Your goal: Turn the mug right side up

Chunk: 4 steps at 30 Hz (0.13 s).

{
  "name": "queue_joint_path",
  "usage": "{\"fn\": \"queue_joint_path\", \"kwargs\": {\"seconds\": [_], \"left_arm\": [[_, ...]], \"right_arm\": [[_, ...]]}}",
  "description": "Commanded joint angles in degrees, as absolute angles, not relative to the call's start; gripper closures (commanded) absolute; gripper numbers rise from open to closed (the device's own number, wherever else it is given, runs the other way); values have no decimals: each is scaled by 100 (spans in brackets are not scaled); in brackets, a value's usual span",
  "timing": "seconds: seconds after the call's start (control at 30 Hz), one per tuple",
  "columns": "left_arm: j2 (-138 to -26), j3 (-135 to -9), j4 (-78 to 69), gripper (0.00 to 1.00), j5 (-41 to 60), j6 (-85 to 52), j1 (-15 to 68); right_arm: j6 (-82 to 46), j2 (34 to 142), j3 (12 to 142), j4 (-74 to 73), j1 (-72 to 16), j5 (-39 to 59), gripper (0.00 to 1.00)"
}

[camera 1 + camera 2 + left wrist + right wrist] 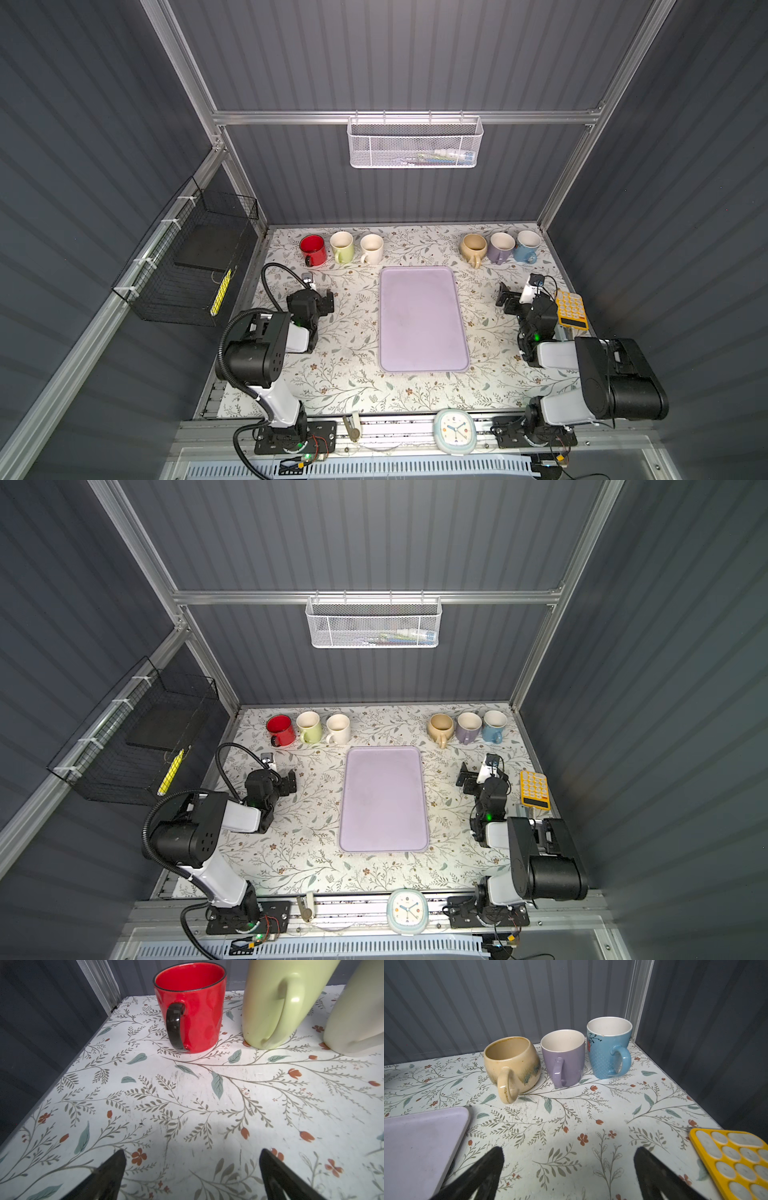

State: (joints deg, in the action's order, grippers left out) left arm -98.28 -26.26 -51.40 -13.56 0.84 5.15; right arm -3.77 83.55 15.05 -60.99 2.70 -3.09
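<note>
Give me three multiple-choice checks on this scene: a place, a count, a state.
1. The yellow calculator lies: A) at the table's right edge; B) at its left edge; C) in its middle.
2. Mugs in all: A) four; B) five; C) six.
3. The red mug is: A) upside down; B) upright; C) on its side.
A: both top views show it at that edge.
C: red, green mug, cream mug back left; beige mug, purple mug, blue mug back right.
B: its open mouth faces up.

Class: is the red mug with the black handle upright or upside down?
Upright: the red black-handled mug has its open mouth up, base on the floral tabletop.
</note>
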Motion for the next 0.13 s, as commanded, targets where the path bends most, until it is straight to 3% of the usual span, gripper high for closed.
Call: {"fn": "queue_joint_path", "kwargs": {"seconds": [0.0, 0.1], "left_arm": [[-9835, -2742, -5115, 0, -1283, 79, 475], [-9835, -2717, -5150, 0, -1292, 81, 475]], "right_arm": [[-329, 8368, 1608, -6114, 299, -263, 1], [-366, 8368, 1608, -6115, 308, -337, 1]]}}
